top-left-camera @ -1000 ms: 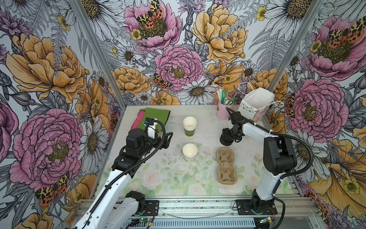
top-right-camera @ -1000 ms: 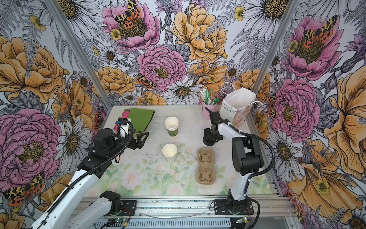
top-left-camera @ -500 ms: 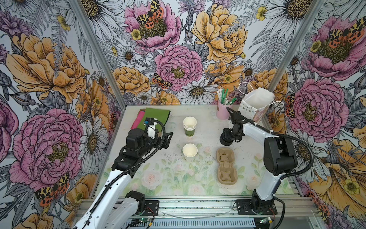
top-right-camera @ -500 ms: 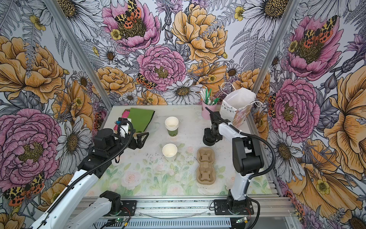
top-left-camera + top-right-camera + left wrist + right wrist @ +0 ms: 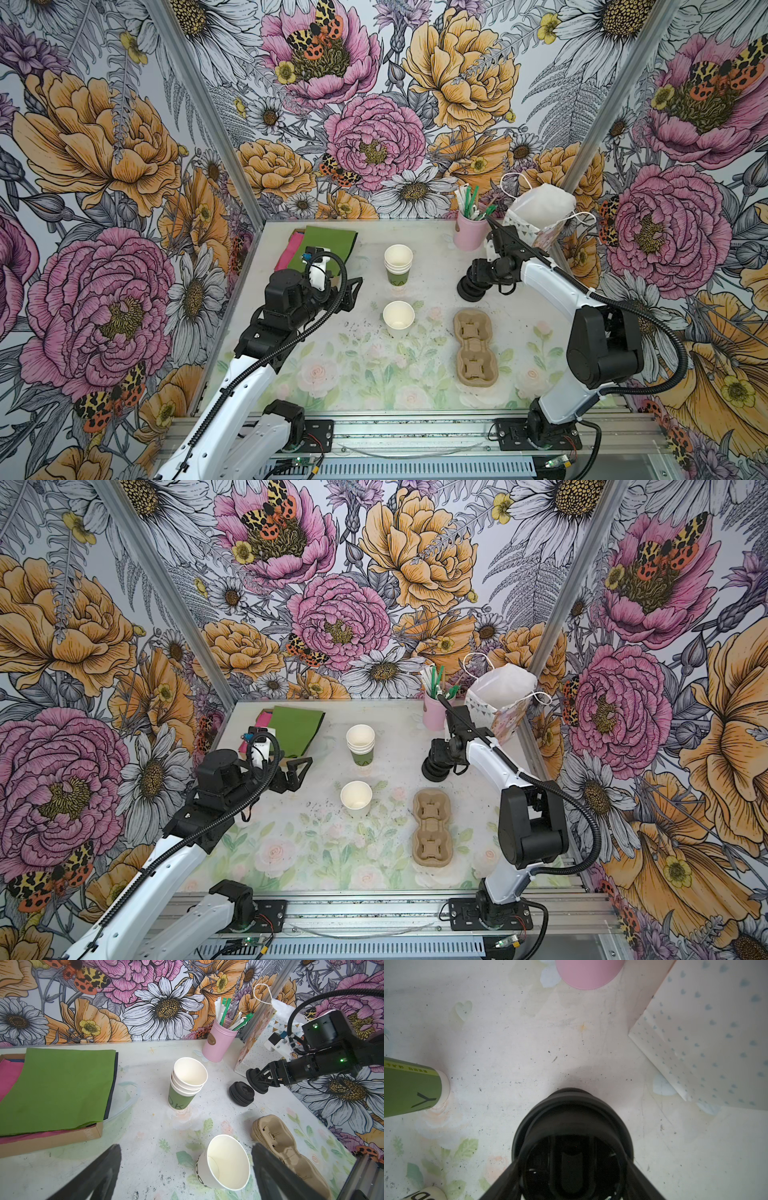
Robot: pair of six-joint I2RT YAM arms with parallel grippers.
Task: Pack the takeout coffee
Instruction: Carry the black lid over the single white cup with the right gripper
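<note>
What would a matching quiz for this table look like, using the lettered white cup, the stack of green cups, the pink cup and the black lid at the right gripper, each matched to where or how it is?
Things
1. lettered white cup
2. green cup stack
3. pink cup
4. black lid

Places or states
A. holds wrapped straws, at the back
B. in the right gripper
C. alone, lidless, beside the brown carrier
D. nested together, mid-table

Pairs: 1-C, 2-D, 3-A, 4-B

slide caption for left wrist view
Open left end effector faces lidless white cup; right end effector grips black lid
</note>
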